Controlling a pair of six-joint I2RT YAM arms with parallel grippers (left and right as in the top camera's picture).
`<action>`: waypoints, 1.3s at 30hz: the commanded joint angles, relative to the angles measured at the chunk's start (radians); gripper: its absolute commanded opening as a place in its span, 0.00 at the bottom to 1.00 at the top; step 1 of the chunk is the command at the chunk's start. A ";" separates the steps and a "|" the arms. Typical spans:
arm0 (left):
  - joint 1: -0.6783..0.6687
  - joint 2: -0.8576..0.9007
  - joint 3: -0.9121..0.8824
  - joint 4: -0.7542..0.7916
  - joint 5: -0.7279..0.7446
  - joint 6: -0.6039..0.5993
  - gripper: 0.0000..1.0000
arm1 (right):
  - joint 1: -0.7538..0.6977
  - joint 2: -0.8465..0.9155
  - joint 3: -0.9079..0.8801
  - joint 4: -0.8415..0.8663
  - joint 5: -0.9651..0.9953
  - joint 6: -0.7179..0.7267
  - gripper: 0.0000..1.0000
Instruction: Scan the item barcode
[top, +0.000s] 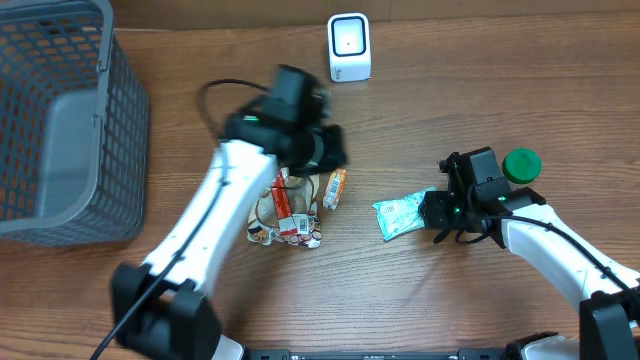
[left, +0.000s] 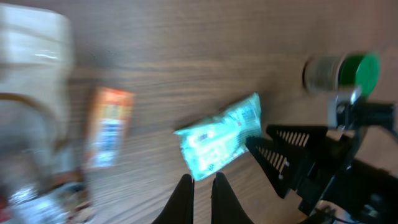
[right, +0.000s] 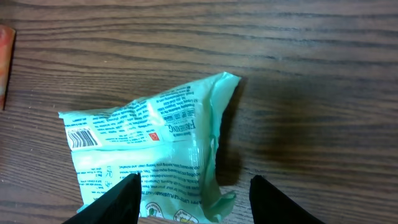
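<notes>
At the bottom edge of the right wrist view, the right claw (right: 194, 180) stands with its jaws parted, one dark finger (right: 121, 199) at the lower left and the other at the lower right. Between them lies the mint-green crinkled plastic packet (right: 155, 143), flat on the brown wood-grain worktop (right: 323, 62). Its left finger overlaps the packet's edge; the right one is clear of it. The packet is printed in dark green small text, with a small red mark (right: 153, 134) near its middle and a white barcode (right: 82, 137) facing up at its left end; its upper right corner is pinched to a point.

In the overhead view the packet sits right of centre, just left of the right claw. The left claw (left: 202, 177) is closed with its two fingers nearly together and nothing between them; it hangs above the worktop near centre frame. Beneath it are a slim orange sachet (top: 335, 188) and a heap of small mixed packets (top: 285, 215). A bottle with a round green cap (top: 521, 164) stands just behind the right arm. Farther up, a small white box-shaped scanner (top: 349, 47) stands at top centre, and a grey mesh basket (top: 125, 120) fills the upper left.
</notes>
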 joint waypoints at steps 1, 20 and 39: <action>-0.082 0.105 -0.003 0.038 -0.001 -0.034 0.04 | -0.027 -0.011 -0.004 -0.009 -0.027 0.018 0.57; -0.205 0.415 -0.003 0.105 -0.001 -0.059 0.04 | -0.063 0.082 -0.004 0.013 -0.196 0.007 0.54; -0.210 0.496 -0.003 0.123 -0.038 -0.062 0.04 | -0.063 0.117 -0.004 0.060 -0.293 0.007 0.32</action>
